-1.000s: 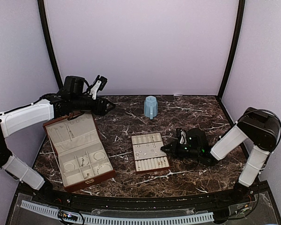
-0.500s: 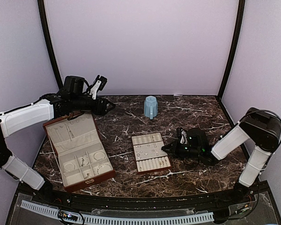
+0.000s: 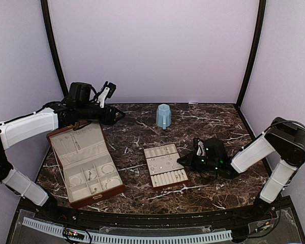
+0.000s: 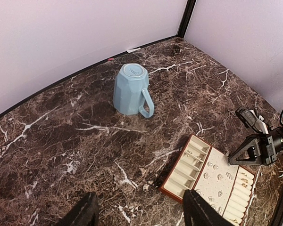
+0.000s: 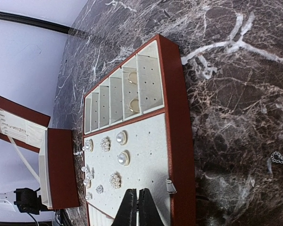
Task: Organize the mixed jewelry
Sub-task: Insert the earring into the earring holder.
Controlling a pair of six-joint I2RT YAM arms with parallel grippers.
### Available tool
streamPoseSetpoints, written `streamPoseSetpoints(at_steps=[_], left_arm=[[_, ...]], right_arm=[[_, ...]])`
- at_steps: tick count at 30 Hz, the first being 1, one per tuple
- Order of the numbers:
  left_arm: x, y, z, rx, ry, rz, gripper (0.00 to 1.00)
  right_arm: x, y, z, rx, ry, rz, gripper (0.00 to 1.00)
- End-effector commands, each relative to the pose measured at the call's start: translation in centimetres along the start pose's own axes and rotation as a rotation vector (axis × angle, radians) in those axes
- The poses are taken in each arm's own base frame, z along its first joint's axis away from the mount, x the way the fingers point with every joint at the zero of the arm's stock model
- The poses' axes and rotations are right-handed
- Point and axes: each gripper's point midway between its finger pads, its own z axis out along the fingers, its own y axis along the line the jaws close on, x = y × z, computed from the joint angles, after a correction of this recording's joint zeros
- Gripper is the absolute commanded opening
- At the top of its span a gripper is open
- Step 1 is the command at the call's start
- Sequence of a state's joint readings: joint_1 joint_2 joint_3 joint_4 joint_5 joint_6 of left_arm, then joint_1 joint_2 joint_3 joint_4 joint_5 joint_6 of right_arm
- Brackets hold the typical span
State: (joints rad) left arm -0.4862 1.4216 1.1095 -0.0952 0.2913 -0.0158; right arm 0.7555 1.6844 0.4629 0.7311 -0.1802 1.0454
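The mixed jewelry lies mostly on the cream slotted tray (image 3: pixel 166 166). There, pearl and cluster studs (image 5: pixel 123 157) are pinned in the flat panel and several rings (image 5: pixel 132 75) stand in the slots. A short chain (image 5: pixel 281 158) lies on the marble beside the tray. A bracelet hoop (image 3: pixel 108 169) and other small pieces sit in the open box (image 3: pixel 86 162). My right gripper (image 5: pixel 137 193) is shut, its tips low over the tray's stud panel at the right edge (image 3: pixel 180 160). My left gripper (image 4: pixel 140 214) is open in the air behind the box (image 3: pixel 121 116), holding nothing.
A light blue mug (image 3: pixel 163 116) stands upside down at the back centre, also seen from the left wrist (image 4: pixel 131 89). The box lid (image 3: pixel 81 142) leans open toward the left arm. Dark marble table (image 3: pixel 213 122) with lilac walls on three sides.
My right gripper has drawn slightly to the right, and the tray's near right corner has shifted a little with it. The left arm has not moved.
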Motion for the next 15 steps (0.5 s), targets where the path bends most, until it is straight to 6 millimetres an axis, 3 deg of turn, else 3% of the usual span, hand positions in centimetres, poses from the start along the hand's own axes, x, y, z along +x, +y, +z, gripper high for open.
streamPoseSetpoints(at_steps=[1,15], left_arm=[[-0.90,-0.26,-1.26,0.002,-0.040,0.009,0.64],[-1.06,-0.24,-1.46,-0.002,-0.047,0.011,0.64]], right_arm=[[-0.25,-0.37,-0.34,0.042,-0.018,-0.033,0.01],[-0.75,-0.10,-0.80,0.076,-0.026,-0.079,0.05]])
